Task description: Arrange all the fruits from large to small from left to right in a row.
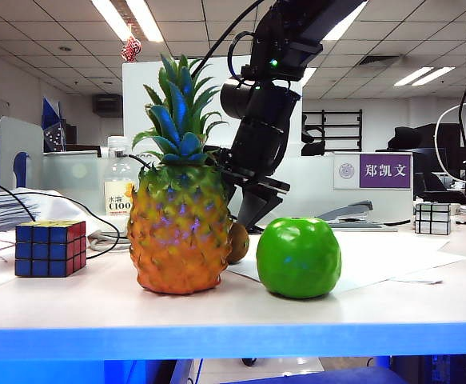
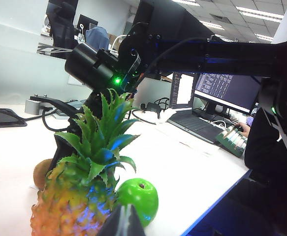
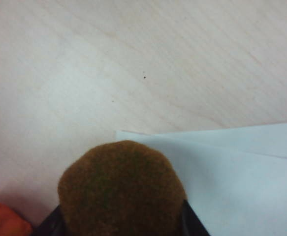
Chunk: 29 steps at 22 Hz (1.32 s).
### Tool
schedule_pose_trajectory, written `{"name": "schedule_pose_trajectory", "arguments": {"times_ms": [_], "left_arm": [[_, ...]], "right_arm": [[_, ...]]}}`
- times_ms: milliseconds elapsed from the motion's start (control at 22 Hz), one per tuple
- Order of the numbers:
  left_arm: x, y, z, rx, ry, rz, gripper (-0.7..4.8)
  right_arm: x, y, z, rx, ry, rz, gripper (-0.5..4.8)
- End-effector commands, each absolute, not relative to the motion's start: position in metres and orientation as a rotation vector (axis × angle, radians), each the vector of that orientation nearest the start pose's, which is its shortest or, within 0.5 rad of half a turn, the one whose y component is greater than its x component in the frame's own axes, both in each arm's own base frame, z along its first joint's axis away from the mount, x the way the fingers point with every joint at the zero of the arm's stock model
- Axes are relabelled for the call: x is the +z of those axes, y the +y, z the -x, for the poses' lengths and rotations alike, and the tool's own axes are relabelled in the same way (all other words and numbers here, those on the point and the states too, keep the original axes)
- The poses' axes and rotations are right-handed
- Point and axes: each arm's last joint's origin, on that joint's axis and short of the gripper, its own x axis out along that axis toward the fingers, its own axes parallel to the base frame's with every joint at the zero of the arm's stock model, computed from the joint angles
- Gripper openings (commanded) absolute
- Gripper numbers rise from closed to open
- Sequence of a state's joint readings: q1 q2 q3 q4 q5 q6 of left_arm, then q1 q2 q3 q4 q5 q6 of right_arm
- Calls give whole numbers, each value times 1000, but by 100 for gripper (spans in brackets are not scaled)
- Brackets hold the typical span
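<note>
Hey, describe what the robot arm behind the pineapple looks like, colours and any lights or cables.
The right arm is matte black with a cylindrical joint housing, a small green light, and black cables along it. Its right claw has black, angular fingers.

My right arm (image 1: 276,96) is matte black all over, built of blocky housings, with a fat cylindrical body near the wrist and a small green indicator light glowing on its casing. A thin black cable loops out along the upper link. The right gripper (image 1: 252,210) ends in flat, angular black fingers. Of my left gripper (image 2: 125,222) I see only a dark, pointed black tip, blurred at the frame's edge
</note>
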<state>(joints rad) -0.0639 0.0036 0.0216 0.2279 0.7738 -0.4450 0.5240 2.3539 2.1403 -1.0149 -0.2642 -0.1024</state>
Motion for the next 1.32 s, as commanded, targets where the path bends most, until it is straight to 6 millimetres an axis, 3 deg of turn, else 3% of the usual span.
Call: {"name": "schedule_pose_trajectory", "arguments": {"times_ms": [45,91,227,590,862,1089,1316], "left_arm": [[192,-26,-84,-868,-65,322,22],[192,-26,-84,-868,-65,322,22],[192,-26,-84,-868,-65,320,22],[192,-26,-84,-868,-65,320,22],[192,-26,-84,-868,-64,321,22],[192,-25,-84,-860,-66,322,22],[192,-25,-84,-861,-66,324,22]], "right_arm": [[210,253,-421,753,1199,250,118],[211,253,-422,754,1187,248,61],[217,252,-424,752,1153,244,-7],[276,245,-437,665,962,261,-7],[318,205,-435,517,932,306,-7],[382,155,-409,435,853,266,-7],[439,132,-365,379,742,271,-7]]}}
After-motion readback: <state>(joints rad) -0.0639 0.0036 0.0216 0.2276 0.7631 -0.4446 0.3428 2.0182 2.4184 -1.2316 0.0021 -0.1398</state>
